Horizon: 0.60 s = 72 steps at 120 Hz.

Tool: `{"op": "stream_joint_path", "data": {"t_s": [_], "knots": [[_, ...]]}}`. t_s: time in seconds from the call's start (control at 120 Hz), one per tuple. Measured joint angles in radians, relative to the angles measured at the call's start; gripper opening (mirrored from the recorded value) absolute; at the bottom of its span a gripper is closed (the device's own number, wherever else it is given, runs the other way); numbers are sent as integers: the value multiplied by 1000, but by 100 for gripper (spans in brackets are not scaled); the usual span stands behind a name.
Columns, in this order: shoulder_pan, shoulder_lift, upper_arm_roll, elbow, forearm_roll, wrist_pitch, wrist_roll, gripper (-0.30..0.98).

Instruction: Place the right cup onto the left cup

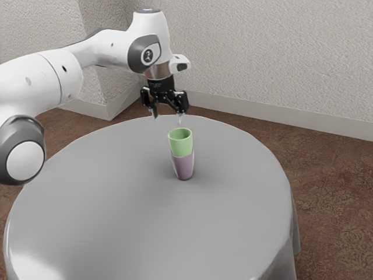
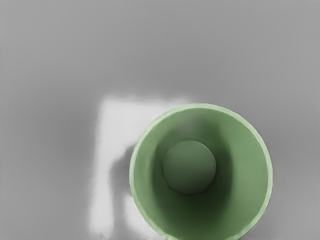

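Green cup atop purple cup, mouth up, long axis vertical, jaws wide

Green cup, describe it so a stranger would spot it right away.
Find the round table draped in gray cloth, then the two-cup stack below the open black gripper. The green cup is the upper one, mouth upward; its only neighbor, the purple cup, is underneath.
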State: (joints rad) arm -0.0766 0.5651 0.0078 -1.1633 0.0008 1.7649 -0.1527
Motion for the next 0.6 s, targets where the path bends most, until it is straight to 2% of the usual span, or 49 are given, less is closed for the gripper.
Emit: {"op": "stream_joint_path", "data": {"t_s": [0.408,0.6], "knots": [[-2,-274,-15,-115,3,-124,1,68],[-1,-412,-16,-221,4,-179,4,68]]}}
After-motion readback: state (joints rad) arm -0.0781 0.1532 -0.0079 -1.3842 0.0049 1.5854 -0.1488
